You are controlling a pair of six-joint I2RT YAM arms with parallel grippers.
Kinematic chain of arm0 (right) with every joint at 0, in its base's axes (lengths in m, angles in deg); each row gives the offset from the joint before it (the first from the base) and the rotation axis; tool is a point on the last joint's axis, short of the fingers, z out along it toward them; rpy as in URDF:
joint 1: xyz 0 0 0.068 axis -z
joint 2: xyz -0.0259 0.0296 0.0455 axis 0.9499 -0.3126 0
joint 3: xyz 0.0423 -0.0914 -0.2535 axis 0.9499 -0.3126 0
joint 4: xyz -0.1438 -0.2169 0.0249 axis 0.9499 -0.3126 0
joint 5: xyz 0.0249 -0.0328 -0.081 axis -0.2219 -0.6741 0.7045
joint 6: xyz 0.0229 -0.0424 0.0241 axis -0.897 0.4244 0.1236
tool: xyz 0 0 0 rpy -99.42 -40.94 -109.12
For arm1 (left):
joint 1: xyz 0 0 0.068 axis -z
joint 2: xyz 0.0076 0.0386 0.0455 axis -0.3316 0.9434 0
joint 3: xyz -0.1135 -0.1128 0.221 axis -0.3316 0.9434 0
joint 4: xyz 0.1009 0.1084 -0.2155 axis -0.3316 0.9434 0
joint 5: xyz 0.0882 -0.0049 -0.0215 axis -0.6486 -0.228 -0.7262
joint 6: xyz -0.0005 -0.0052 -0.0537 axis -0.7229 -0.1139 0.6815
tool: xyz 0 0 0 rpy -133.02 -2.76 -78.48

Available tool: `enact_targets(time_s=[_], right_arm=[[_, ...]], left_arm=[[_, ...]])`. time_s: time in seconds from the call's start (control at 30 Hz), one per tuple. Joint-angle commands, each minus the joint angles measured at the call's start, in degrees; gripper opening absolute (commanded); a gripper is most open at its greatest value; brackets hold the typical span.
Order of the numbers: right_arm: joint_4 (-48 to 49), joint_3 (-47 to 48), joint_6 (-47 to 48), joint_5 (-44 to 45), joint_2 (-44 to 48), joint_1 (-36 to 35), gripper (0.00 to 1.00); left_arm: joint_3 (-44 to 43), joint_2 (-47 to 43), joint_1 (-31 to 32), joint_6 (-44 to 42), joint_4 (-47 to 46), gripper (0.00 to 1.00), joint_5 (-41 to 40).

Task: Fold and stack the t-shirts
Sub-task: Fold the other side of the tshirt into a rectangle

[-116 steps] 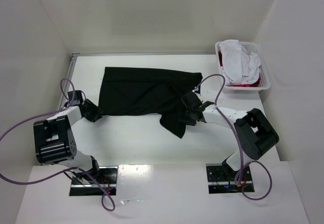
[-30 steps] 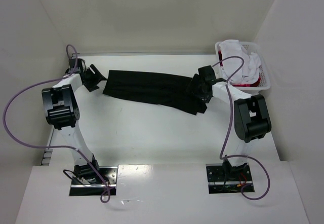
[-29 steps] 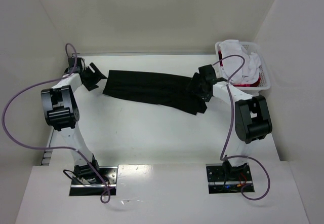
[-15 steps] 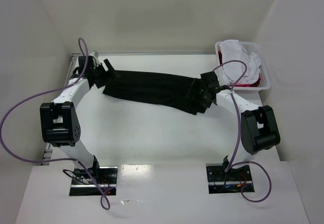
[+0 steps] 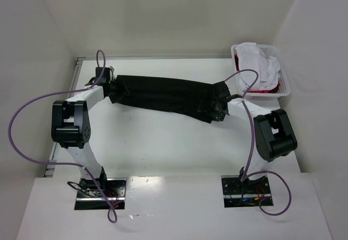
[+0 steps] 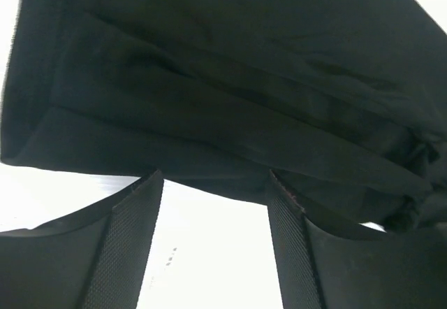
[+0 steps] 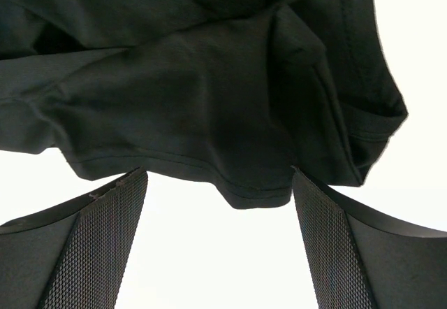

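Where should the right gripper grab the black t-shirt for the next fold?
Probably pinch the stitched edge at the right end of the black t-shirt, coming in low from that end: it lies as a flat folded band, and that edge sits inside the open right gripper.

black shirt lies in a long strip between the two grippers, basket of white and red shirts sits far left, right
Not quite: the basket sits at the far right, as the top external view shows. The black shirt does stretch between the left gripper and right gripper.
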Motion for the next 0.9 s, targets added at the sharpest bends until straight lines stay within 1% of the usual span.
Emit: enact_targets(time_s=[0.0,0.1,0.17,0.23,0.33,0.43,0.53,0.57,0.67,0.7,0.77,0.8,0.87], right_arm=[[-0.30,-0.67,-0.27,2.67,0.23,-0.17,0.89],[-0.83,-0.67,-0.27,3.20,0.24,-0.17,0.88],[-0.83,-1.28,-0.27,3.20,0.24,-0.17,0.86],[-0.83,-1.90,-0.27,3.20,0.24,-0.17,0.85],[-0.22,-2.51,-0.88,2.68,0.24,-0.17,0.79],[0.31,-3.03,-0.88,2.67,-0.28,-0.17,0.75],[0.92,-3.04,-1.40,2.15,-0.90,-0.17,0.67],[1.45,-3.04,-1.41,2.15,-0.90,-0.17,0.60],[2.06,-3.04,-1.94,2.15,-1.43,-0.17,0.49],[2.07,-3.04,-1.94,2.15,-2.04,-0.17,0.44],[2.07,-3.04,-1.94,2.15,-2.05,-0.17,0.38],[2.07,-3.04,-1.94,2.15,-2.05,-0.17,0.32],[2.07,-2.34,-1.94,2.15,-2.57,-0.17,0.22]], left_arm=[[0.92,1.39,-1.51,0.96,-0.54,0.67,-2.18],[1.53,2.19,-2.13,1.48,-0.54,0.66,-2.18],[1.53,3.59,-2.13,2.01,-0.54,0.63,-2.71],[1.53,4.12,-2.65,2.01,-0.54,0.63,-2.71],[1.53,4.65,-2.66,2.53,-0.54,0.60,-2.71],[1.53,4.65,-2.66,2.54,-0.54,0.60,-2.71],[1.53,5.18,-2.66,2.54,-0.54,0.60,-2.71],[1.53,5.18,-2.66,2.54,-0.54,0.60,-2.71],[1.53,5.18,-2.66,2.54,-0.54,0.60,-2.18],[1.53,5.18,-2.66,2.54,-0.54,0.60,-2.18],[1.53,5.18,-2.66,2.54,-0.54,0.60,-2.18],[1.53,5.18,-3.18,2.54,-0.54,0.60,-1.66],[1.00,5.18,-3.18,2.54,-0.54,0.60,-1.66]])
